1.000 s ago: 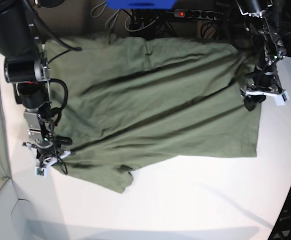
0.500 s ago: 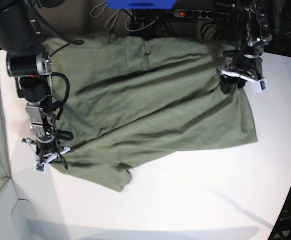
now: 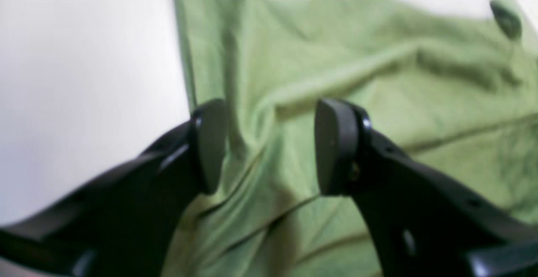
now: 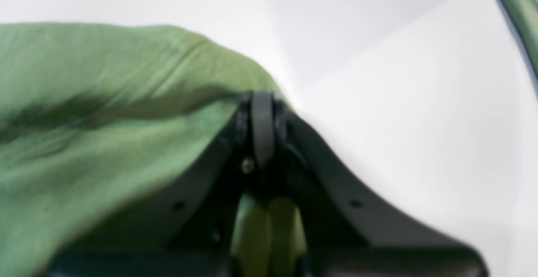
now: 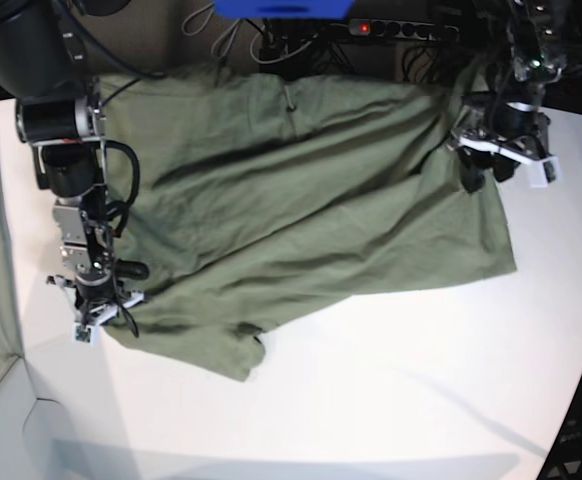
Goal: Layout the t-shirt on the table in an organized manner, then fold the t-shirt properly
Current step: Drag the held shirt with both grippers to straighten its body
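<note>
Your right fingers (image 4: pixel 262 113) are clenched on the t-shirt (image 5: pixel 301 200) edge; your left fingers (image 3: pixel 269 142) stand apart over the cloth, gripping nothing. Shirt lies spread and wrinkled across the white bench (image 5: pixel 391 390), far edge near cables.

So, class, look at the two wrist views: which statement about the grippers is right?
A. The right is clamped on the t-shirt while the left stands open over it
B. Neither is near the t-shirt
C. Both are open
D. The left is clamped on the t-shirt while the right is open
A: the right gripper is shut on an edge of the t-shirt, while the left gripper shows a clear gap between its fingers above the cloth.
</note>
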